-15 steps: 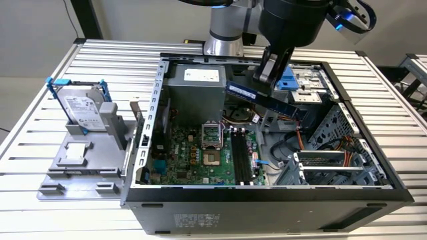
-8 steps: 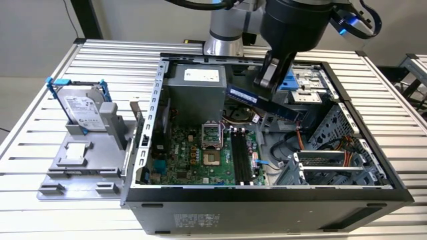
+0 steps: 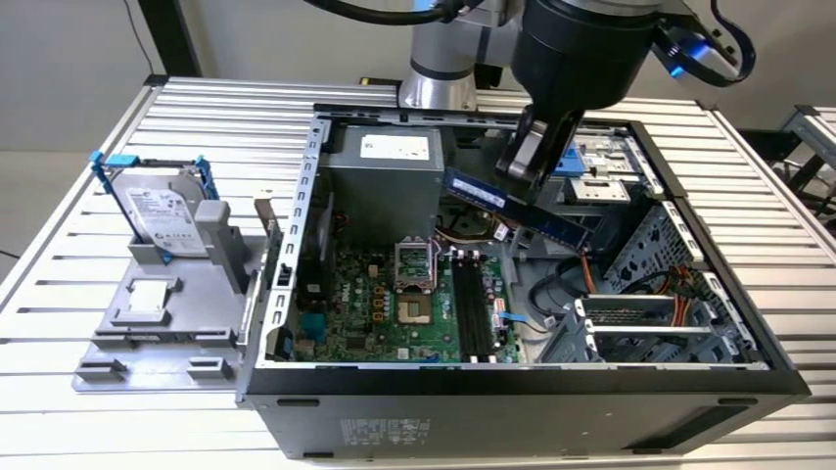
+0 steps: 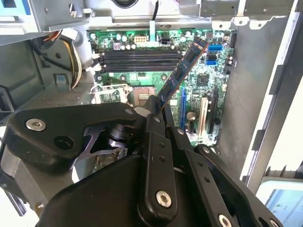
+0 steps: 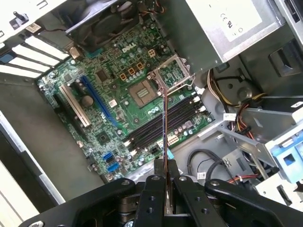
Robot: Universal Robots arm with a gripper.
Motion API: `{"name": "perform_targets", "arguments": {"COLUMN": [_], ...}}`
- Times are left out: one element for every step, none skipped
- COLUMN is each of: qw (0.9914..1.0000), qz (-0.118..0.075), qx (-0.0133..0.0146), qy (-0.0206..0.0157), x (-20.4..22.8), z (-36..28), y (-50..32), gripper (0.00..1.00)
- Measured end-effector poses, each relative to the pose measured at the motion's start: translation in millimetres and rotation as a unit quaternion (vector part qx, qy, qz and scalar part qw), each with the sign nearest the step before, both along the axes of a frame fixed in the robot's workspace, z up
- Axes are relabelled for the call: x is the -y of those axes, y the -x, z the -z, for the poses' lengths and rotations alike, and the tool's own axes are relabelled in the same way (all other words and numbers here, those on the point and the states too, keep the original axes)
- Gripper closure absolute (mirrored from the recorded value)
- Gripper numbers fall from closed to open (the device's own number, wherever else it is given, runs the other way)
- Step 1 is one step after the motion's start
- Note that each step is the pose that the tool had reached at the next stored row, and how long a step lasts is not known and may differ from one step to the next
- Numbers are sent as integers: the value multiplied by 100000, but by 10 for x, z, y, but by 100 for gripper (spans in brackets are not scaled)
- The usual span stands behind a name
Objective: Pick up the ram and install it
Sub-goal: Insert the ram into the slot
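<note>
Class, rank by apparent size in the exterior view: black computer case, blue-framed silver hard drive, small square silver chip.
1. black computer case
2. blue-framed silver hard drive
3. small square silver chip

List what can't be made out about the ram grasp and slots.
- Gripped end of the ram: first wrist view, hidden between the jaws of the gripper.
- Latch positions on the memory slots: exterior view, too small.
- Top of the arm: exterior view, cut off by the edge.
</note>
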State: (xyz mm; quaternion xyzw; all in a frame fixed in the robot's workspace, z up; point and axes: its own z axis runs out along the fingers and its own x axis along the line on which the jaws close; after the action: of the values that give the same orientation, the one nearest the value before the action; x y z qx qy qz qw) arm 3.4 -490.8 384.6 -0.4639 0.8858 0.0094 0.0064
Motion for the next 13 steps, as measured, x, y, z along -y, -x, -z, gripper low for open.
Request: {"name": "perform_targets", "arguments": {"qw": [99998,99994,99984,99969,99950,99925,99897,99858,99810,99752,99689,99621,99544], "qz": [561,1139,1792,2487,3164,3874,4544,5322,6159,7033,7881,8701,9542], "qx": [1,0,-1,-1,0,1,1,0,0,0,0,0,2], "qy": [-1,1,2,0,-2,-2,-2,0,-2,-3,1,3,-4], "x": [1,1,1,2,2,2,2,2,2,2,2,2,2], "z": [0,0,0,0,0,0,0,0,0,0,0,-1,0], "y": [0,0,-1,-1,0,0,0,0,0,0,0,0,0], "gripper": [100,100,100,100,100,100,100,100,100,100,100,100,100]}}
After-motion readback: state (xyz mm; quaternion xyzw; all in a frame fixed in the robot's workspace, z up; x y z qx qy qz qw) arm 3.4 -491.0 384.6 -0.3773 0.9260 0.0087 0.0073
